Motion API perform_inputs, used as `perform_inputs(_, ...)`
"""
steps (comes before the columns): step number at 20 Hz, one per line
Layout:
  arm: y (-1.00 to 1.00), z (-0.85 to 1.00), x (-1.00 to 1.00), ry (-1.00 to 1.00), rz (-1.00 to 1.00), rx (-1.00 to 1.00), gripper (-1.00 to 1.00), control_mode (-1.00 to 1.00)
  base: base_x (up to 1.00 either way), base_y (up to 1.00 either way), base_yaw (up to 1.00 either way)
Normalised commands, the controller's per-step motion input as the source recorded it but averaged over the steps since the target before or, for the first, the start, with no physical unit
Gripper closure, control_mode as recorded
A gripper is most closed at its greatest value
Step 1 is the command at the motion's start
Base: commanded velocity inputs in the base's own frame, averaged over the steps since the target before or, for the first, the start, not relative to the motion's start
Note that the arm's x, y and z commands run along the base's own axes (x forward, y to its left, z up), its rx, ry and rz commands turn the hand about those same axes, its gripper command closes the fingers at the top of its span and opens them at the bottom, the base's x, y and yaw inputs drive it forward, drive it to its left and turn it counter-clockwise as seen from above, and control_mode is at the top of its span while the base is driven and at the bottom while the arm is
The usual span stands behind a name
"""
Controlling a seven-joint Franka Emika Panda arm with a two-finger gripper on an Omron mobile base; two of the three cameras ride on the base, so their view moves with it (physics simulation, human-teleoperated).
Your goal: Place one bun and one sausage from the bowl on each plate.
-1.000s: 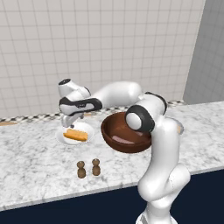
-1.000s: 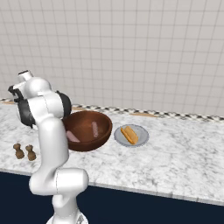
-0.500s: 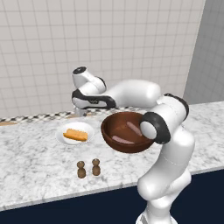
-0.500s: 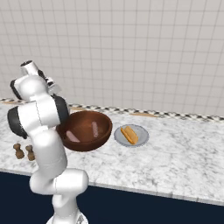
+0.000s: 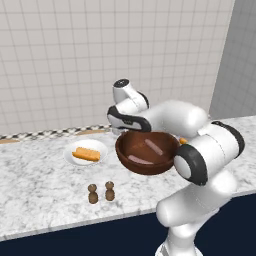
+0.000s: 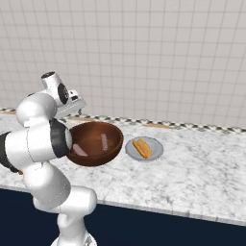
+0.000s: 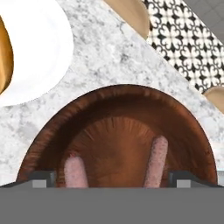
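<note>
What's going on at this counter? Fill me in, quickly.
A white robot arm is reaching over the large dark reddish-brown wooden bowl on the marble counter, its claw above the bowl. Two pale pink sausages lie in the bowl. Beside the bowl, a small round white plate already carries an orange-brown bun; no sausage shows on it. The claw is open. Two small brown shakers stand near the counter's front edge.

- The white arm rises from the base, elbow bent high, forearm reaching back toward the wall edge of the counter;
- the gripper (image 7: pixel 112 177) points down, finger tips set wide apart with nothing between them.
</note>
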Motion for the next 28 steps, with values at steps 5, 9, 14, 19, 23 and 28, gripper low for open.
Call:
perform_inputs(5,-0.83,-0.13,-0.23,0.0,-0.12,0.0,-1.0,-1.0,0.0,0.0,0.0)
perform_inputs(9,-0.73,-0.44,0.0,0.09,-0.11,0.01,-1.0,-1.0,0.0,0.0,0.0)
perform_inputs(14,-0.6,-0.58,0.0,0.11,-0.09,0.01,-1.0,-1.0,0.0,0.0,0.0)
perform_inputs(19,-0.13,-0.56,0.04,0.1,-0.12,0.0,-1.0,-1.0,0.0,0.0,0.0)
perform_inputs(23,-0.02,-0.37,0.26,0.01,-0.06,0.0,-1.0,-1.0,0.0,0.0,0.0)
perform_inputs(28,-0.04,-0.22,0.44,0.0,0.0,0.0,-1.0,-1.0,0.0,0.0,0.0)
